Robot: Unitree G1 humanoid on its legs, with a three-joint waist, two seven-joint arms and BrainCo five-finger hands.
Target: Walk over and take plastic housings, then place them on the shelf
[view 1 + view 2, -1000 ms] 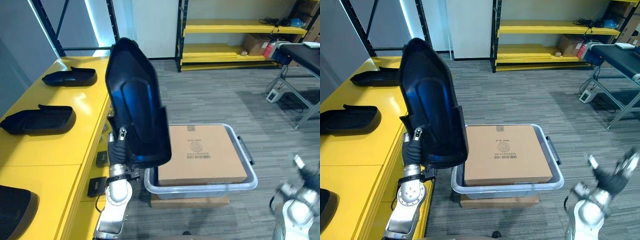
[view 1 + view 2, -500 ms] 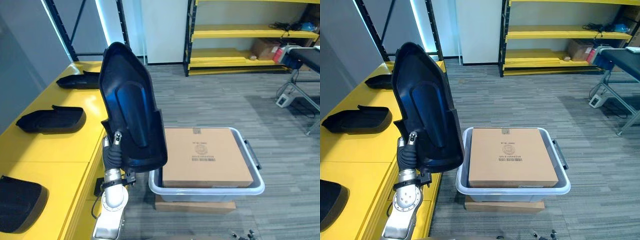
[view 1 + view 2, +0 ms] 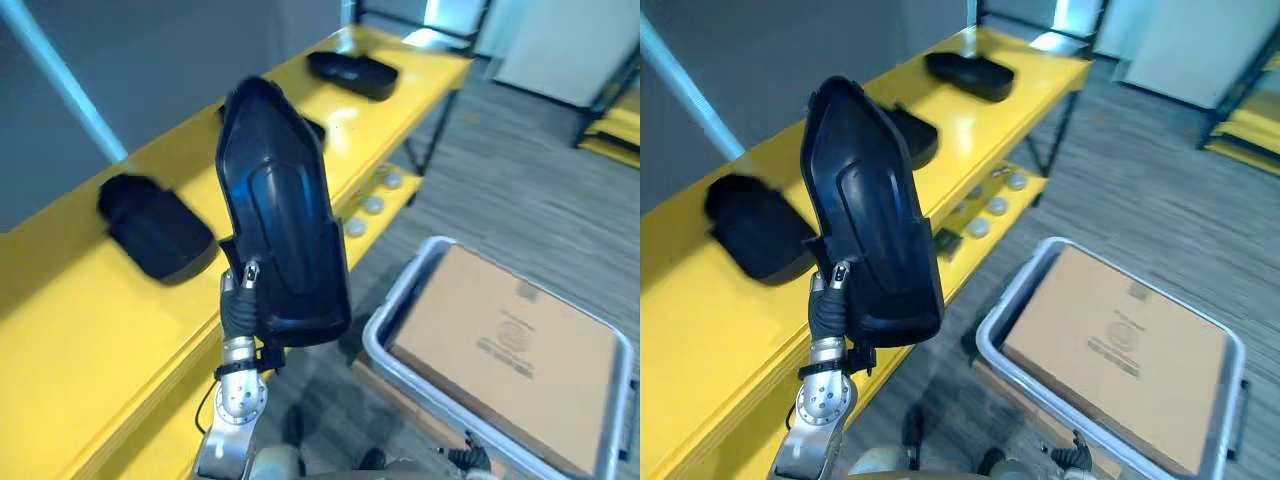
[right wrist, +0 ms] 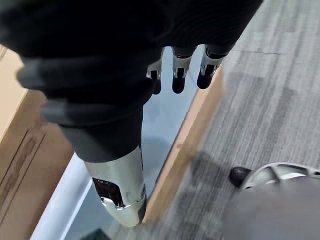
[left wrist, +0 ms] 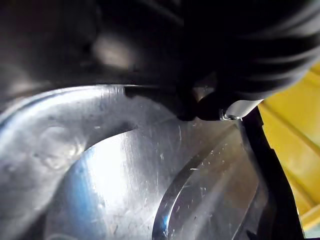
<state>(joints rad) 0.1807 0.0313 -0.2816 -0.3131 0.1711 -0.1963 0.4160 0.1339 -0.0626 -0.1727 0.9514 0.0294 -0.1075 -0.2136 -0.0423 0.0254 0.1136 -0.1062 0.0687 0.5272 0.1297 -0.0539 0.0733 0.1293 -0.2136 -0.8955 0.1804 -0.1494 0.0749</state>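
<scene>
I see left hand [image 3: 240, 300] clamped on lower edge of black housing [image 3: 280, 220], upright, just beside yellow shelf [image 3: 90, 330]. Other housings [image 3: 155, 225] lie on shelf. Right hand [image 4: 110, 100] slack-fingered, empty, over bin [image 3: 395, 315] edge.

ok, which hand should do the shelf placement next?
Left. The left hand grips the plastic housing upright, right beside the yellow shelf where other housings lie. The right hand hangs open and empty, low by the bin.
</scene>
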